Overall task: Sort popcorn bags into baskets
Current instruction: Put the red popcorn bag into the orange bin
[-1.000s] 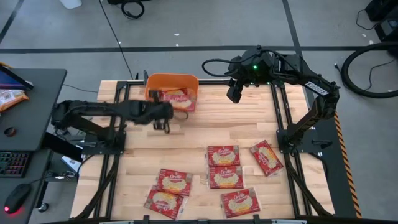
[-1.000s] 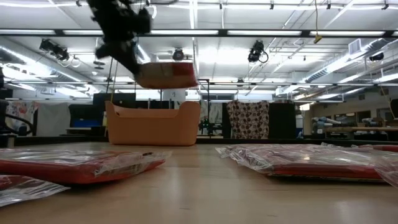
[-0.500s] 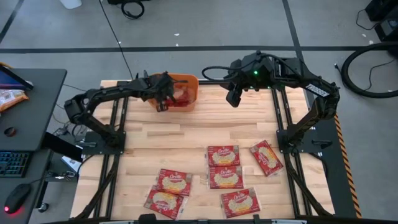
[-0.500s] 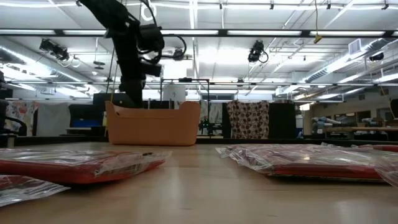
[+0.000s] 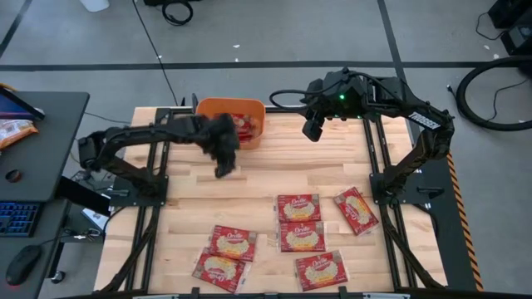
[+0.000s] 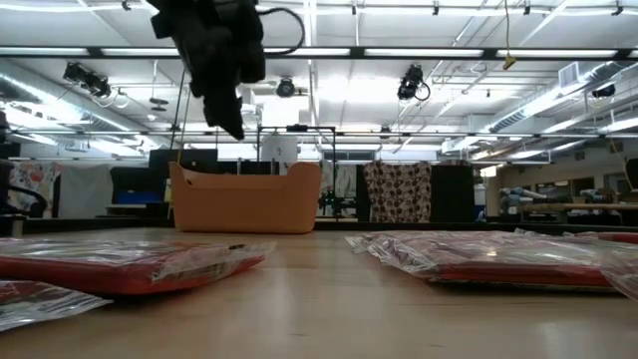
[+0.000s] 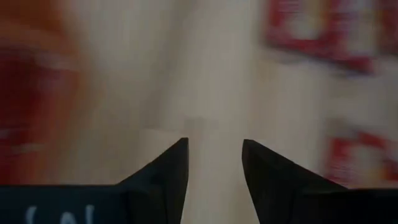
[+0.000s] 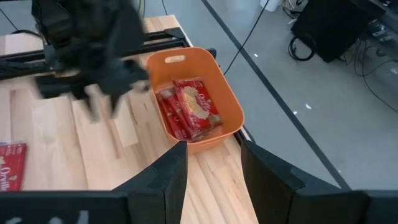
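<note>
Beside the rounded orange plastic tub (image 5: 231, 117) on the pale wooden plank surface (image 5: 258, 187), the left pincer (image 5: 224, 169) hovers spread, empty; flat red popcorn packets (image 5: 299, 236) lie well apart.

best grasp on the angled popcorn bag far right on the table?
Take the angled popcorn bag by its outer long edge, coming straight down. It lies flat, apart from the other bags, so that edge is clear. The right end effector is nearer; likely its job.
</note>
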